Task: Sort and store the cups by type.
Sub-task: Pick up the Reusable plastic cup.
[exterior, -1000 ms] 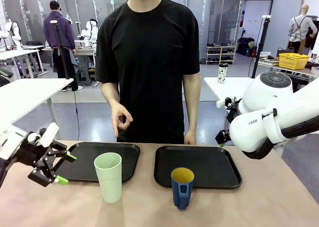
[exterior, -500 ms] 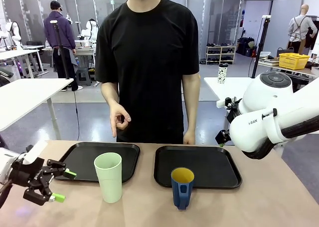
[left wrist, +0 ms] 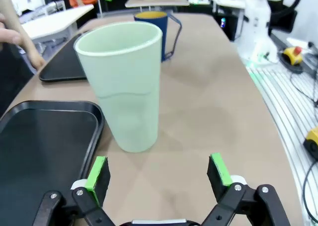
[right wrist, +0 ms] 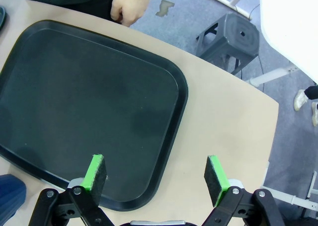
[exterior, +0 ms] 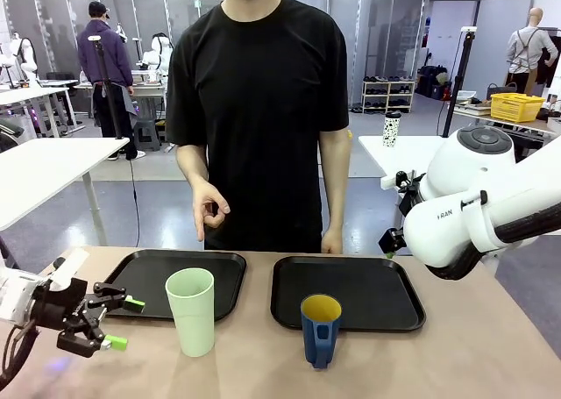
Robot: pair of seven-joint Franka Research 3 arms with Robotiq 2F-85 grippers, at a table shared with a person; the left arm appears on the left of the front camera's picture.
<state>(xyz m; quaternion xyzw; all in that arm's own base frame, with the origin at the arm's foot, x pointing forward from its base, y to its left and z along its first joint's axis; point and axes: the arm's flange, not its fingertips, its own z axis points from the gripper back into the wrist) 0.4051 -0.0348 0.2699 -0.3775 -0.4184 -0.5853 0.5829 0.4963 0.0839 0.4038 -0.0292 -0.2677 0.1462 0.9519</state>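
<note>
Left gripper (exterior: 124, 324): jaws spread wide, empty, low over the smooth tan table (exterior: 263, 368) at near left, aimed at the tumbler (exterior: 191, 311). The tumbler is tall, tapered pale green plastic, upright on the table just near of the left black tray (exterior: 158, 274).

Mug (exterior: 321, 331): dark blue, yellow inside, handled, upright just near of the right tray (exterior: 359, 294).

Right gripper (right wrist: 156, 174): wide open, empty, above that tray's rounded rim.
</note>
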